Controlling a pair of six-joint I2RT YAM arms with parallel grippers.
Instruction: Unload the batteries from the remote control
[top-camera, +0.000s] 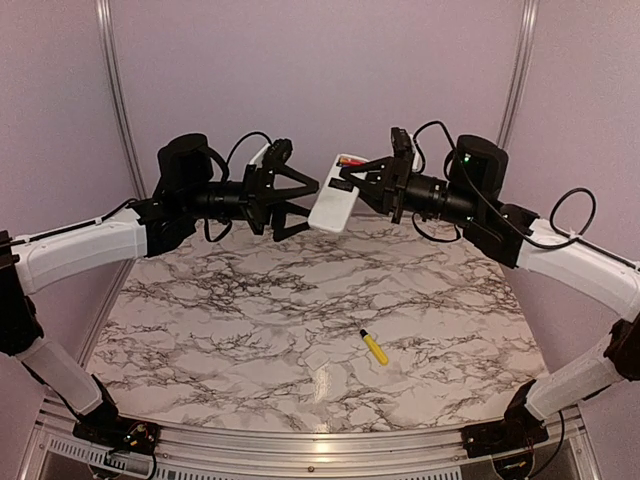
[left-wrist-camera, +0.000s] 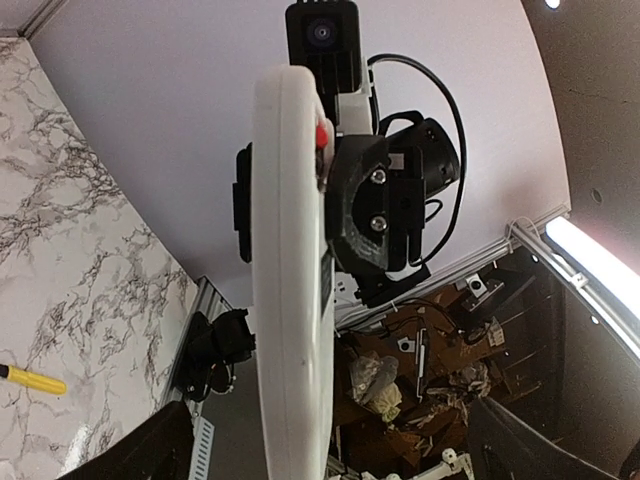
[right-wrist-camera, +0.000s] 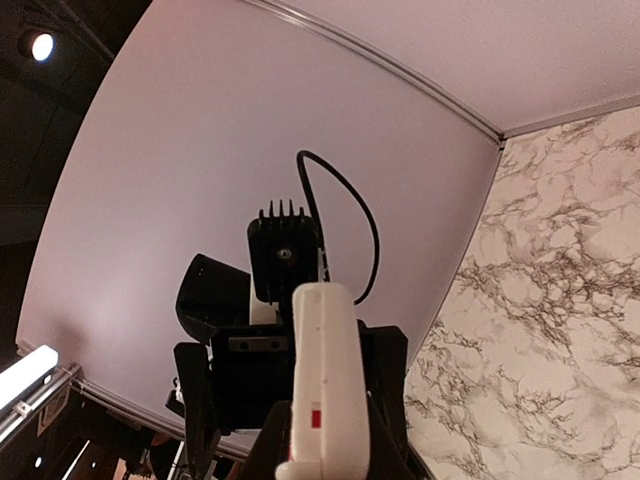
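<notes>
So here the left gripper (top-camera: 305, 207) is spread wide open with nothing in it, its fingers flared either side of the 7 o'clock end of the remote control (top-camera: 333, 207); I can't tell if they touch it. The remote is up in the air over the 12 o'clock edge of the table (top-camera: 220, 300), tilted so it runs from 7 to 1 o'clock in the top view. At its 1 o'clock end a bit of the red battery (top-camera: 350, 160) peeks out, so I'd say nothing's unloaded yet. The right gripper (top-camera: 365, 182) is clamped tight on the remote's flat faces and is the only thing carrying it. Down at about 4 o'clock from the table's middle lies a yellow screwdriver (top-camera: 374, 346), well away from everything. My guess for the next move: the free left fingers need to close on the 7 o'clock end and take hold of the remote before the right lets go. Hard bits: the dark battery doesn't show anywhere, the compartment is mostly behind the right fingers, and both wrist views catch the remote nearly edge-on. There's a pale patch (top-camera: 320, 363) at 8 o'clock of the screwdriver, maybe the cover or maybe just glare.
</notes>
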